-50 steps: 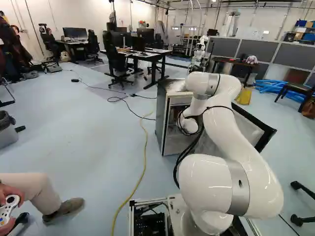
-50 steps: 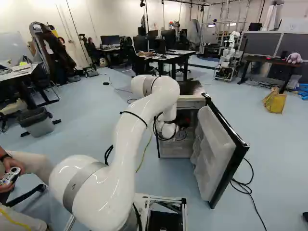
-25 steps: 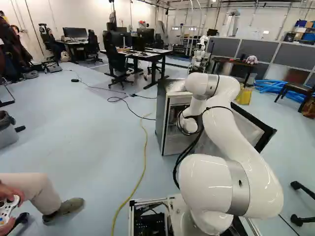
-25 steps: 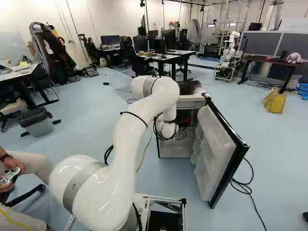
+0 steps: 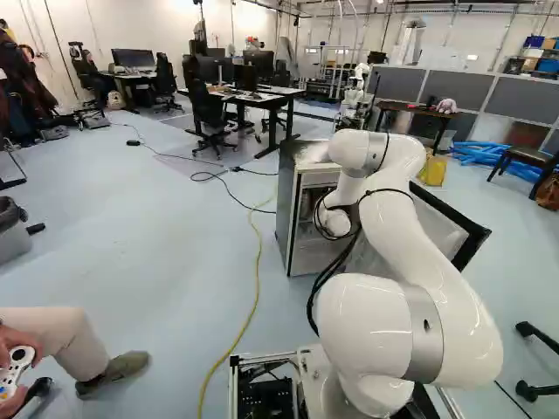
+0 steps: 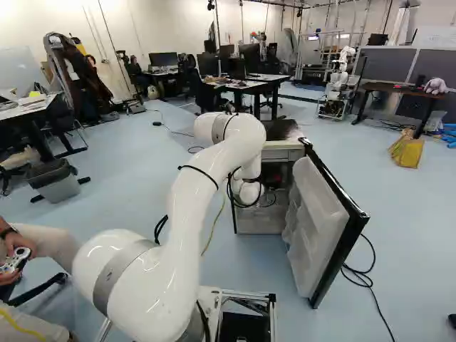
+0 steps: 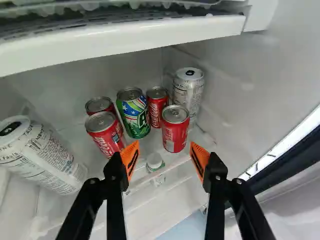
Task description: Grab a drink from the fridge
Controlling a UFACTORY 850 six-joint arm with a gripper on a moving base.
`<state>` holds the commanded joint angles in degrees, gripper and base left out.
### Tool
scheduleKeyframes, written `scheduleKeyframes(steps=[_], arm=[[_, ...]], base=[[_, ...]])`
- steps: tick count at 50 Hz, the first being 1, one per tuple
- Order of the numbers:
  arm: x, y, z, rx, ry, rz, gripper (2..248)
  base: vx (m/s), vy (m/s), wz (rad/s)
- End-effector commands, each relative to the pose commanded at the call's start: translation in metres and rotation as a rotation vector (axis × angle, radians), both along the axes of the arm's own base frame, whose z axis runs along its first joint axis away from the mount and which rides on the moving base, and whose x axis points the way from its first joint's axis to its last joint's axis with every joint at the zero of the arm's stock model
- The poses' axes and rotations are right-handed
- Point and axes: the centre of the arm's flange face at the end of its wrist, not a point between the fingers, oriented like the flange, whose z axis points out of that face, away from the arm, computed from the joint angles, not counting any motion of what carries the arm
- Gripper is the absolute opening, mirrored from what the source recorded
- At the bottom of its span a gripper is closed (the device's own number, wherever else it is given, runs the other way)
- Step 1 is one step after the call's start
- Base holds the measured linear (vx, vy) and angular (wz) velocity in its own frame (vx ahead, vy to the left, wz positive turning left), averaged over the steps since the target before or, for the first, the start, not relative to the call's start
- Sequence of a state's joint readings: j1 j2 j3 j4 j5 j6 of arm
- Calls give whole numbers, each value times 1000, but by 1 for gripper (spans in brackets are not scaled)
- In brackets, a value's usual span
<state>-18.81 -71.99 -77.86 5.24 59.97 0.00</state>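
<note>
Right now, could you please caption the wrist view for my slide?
Open gripper before red cans, a green can and two pale cans in the fridge.

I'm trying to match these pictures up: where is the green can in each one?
Left base view: not visible; the arm covers much of the fridge's opening.
Right base view: not visible; the arm is partly in front there too.
Wrist view: beside red cans, ahead of the open gripper.
Shared landmark: the fridge, outside in both base views, inside in the wrist view.
</note>
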Motion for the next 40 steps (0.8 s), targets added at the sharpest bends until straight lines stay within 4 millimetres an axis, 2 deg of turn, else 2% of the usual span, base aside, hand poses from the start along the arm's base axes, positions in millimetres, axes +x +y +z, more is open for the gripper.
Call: scheduleKeyframes(steps=[23, 40], arm=[[12, -2, -4, -7, -19, 3, 155], [22, -12, -8, -14, -41, -6, 155]], base=[[0, 0, 0], [0, 0, 0]])
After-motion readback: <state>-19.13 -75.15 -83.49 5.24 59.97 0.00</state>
